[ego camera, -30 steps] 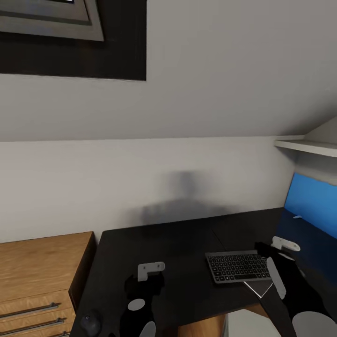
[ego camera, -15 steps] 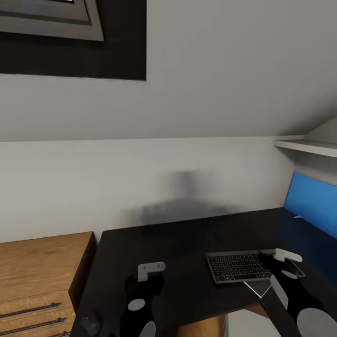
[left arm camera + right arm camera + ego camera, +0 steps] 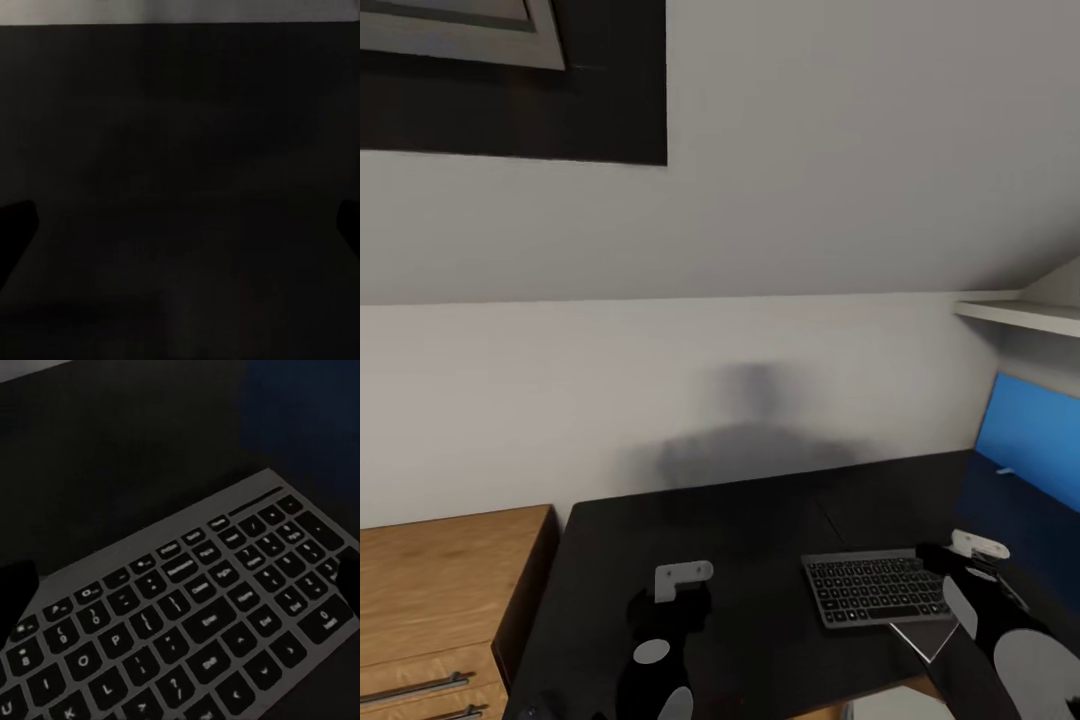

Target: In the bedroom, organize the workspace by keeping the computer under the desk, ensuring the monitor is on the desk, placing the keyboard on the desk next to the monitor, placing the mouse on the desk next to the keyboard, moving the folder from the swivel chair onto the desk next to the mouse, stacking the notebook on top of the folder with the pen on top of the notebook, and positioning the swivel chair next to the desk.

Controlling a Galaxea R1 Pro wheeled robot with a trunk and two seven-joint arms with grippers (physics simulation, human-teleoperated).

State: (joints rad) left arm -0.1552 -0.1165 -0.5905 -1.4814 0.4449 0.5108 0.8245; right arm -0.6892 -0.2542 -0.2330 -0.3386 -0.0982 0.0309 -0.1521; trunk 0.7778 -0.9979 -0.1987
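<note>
Pale grey walls and a sloped ceiling close in behind the black counter (image 3: 700, 540), which runs from a light wood cabinet (image 3: 440, 590) on one side to a bright blue panel (image 3: 1028, 430) standing at the far right, its black lower edge on the counter; that panel may be the monitor's lit screen, though I cannot say for sure. On the counter lies the keyboard (image 3: 875, 588), flat and keys up, close to the front edge, with a pale corner of the notebook (image 3: 926, 634) poking out from under its near side. The right gripper (image 3: 972, 562) hangs just over the keyboard's right end; the right wrist view looks straight down on the keys (image 3: 187, 622), dark fingertip edges wide apart at either side of the picture, so the jaws read as released and grasping nothing. The left gripper (image 3: 682, 588) hovers above bare counter, well apart from the keyboard, and its wrist view likewise shows spread tips and nothing held. Judging by this, the keyboard is being set beside the blue panel, and the right arm sits low, either to nudge it or to let it go.
</note>
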